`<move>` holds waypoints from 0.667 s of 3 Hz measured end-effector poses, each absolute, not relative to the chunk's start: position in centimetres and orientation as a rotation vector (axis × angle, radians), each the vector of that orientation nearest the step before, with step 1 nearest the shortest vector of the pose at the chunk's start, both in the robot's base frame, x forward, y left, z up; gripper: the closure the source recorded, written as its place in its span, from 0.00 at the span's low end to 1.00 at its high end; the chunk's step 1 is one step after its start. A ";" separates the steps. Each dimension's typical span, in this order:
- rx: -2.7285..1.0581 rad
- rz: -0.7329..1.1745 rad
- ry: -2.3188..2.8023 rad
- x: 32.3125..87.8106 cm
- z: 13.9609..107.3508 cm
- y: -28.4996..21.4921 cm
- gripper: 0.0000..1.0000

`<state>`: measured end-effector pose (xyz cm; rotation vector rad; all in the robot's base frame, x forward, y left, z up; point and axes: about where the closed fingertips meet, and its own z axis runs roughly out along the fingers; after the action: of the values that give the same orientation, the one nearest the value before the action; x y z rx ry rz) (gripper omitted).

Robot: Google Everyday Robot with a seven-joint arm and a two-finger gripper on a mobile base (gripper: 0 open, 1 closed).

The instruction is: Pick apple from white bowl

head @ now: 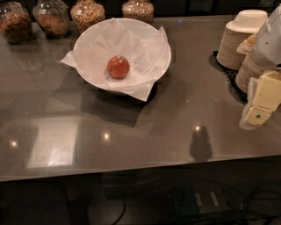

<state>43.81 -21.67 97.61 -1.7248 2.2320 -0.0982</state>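
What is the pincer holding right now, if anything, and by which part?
Nothing visible. The apple lies in the white bowl, while the pincer hangs at the right edge beside the stacked beige bowls, far from it.

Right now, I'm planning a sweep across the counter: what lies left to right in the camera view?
Leftmost jar, white bowl holding the apple, stacked paper bowls, gripper at the right edge.

I count one apple [118,67], one white bowl [154,31], four glass jars [88,13] along the desk's [153,132] far edge, two paper-bowl stacks [239,44] near its far right corner, and one gripper [259,107] at its right edge.
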 end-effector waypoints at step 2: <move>-1.717 -0.087 2.204 44.5 97.8 -20.8 0.00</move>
<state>44.54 -20.77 97.77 -1.7167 2.2038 -0.0866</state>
